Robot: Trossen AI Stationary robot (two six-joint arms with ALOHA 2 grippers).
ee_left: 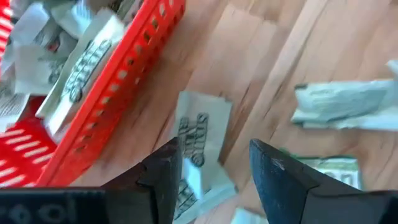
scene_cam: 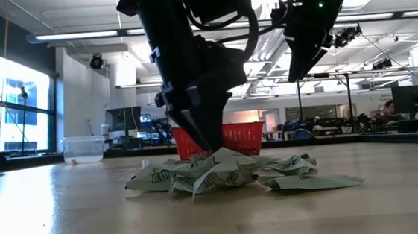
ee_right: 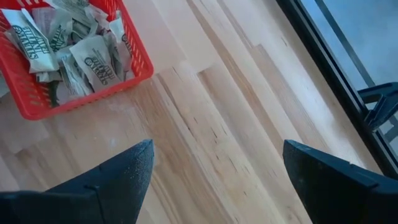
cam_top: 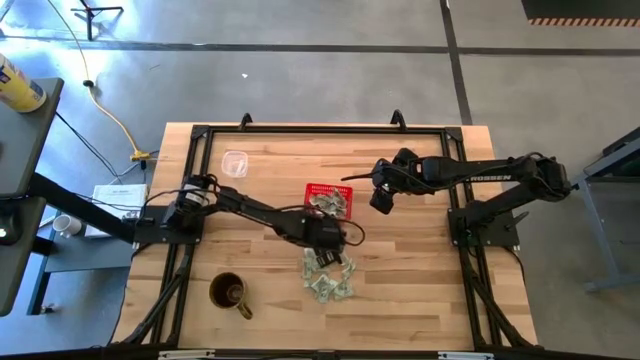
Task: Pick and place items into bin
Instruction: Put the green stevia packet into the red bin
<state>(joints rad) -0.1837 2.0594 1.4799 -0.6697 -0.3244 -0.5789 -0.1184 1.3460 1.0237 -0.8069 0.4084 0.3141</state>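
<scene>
Left gripper (cam_top: 328,240) down at the packet pile, fingers spread, nothing pinched yet.

Risk, my read: the packets (cam_top: 328,277) overlap in a loose heap, so closing here could drag two at once or push the pile sideways; thin wrinkly paper may also slip out on the lift, or catch on the red basket (cam_top: 312,190) wall next to it. In the left wrist view one packet (ee_left: 198,140) lies flat on the wood between and just beyond the fingertips, right beside the basket wall. Pile sits just on the near side of the basket, which already holds several packets. Right gripper (cam_top: 381,200) hovers right of the basket, fingers wide, empty.
</scene>
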